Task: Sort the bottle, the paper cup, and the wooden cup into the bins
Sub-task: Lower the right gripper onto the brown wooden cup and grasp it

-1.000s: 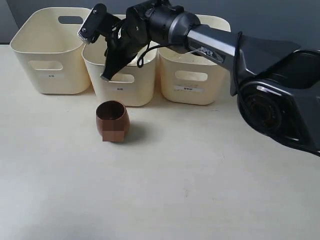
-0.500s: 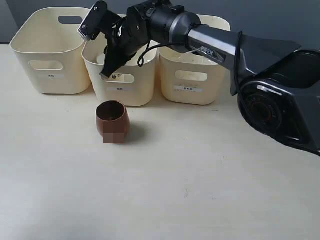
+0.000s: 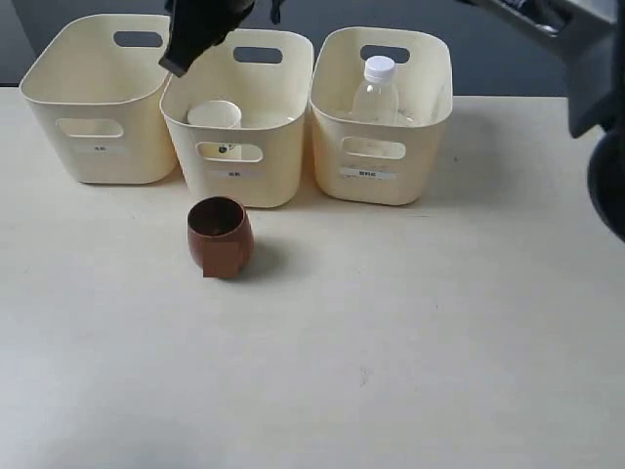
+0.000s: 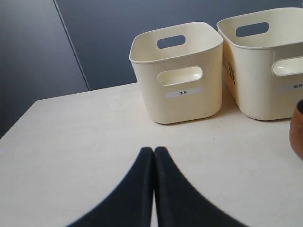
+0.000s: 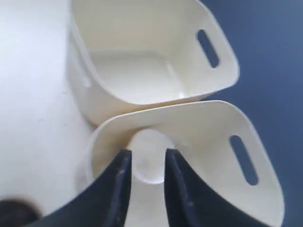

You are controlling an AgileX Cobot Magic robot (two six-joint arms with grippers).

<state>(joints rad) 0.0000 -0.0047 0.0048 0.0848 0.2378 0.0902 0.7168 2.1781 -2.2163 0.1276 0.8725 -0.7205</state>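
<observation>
The white paper cup (image 3: 214,114) stands upright inside the middle bin (image 3: 234,181). The clear bottle (image 3: 376,88) with its white cap stands in the right bin (image 3: 376,181). The reddish-brown wooden cup (image 3: 220,234) sits on the table in front of the middle bin. My right gripper (image 3: 186,54) hangs high over the middle bin, mostly cut off by the frame's top. In the right wrist view it (image 5: 147,153) is open, with the paper cup (image 5: 149,163) below and free of the fingers. My left gripper (image 4: 154,150) is shut and empty, well above the table.
The left bin (image 3: 93,147) shows nothing inside. In the left wrist view the left bin (image 4: 177,75) and middle bin (image 4: 265,61) stand ahead, with the wooden cup's edge (image 4: 297,130) at the side. The dark wall rises behind the bins.
The right arm has risen and pulled back, mostly leaving the exterior view. The paper cup, hidden behind the gripper before, now shows standing in the middle bin.
</observation>
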